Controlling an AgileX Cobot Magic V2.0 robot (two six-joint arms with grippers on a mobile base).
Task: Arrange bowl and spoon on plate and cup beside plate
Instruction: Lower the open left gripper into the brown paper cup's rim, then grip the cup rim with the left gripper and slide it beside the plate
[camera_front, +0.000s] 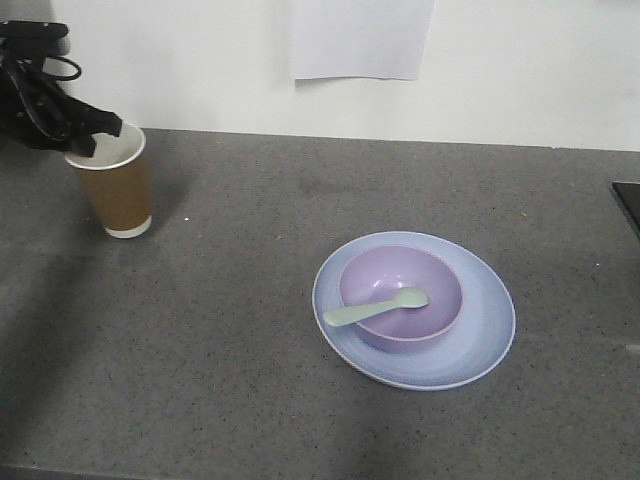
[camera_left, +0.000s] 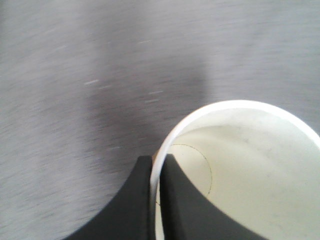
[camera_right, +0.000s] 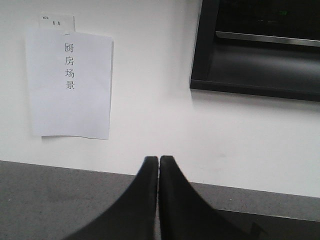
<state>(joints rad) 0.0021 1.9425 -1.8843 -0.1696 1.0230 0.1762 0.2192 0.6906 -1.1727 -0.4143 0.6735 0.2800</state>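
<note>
Grey counter (camera_front: 250, 330) | left tool (camera_front: 92, 135) pinching brown white-rimmed cup (camera_front: 118, 195) | right tool (camera_right: 159, 200) closed, empty

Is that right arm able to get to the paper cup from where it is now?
Probably not easily. The right gripper is shut and faces the wall, away from the counter. The cup stands far left, its rim already pinched by the left gripper.

Brown cup (camera_front: 115, 182), white rim and base band; lavender bowl (camera_front: 400, 296); mint-green spoon (camera_front: 376, 308); light blue plate (camera_front: 413, 309); speckled dark grey bench (camera_front: 250, 330)
</note>
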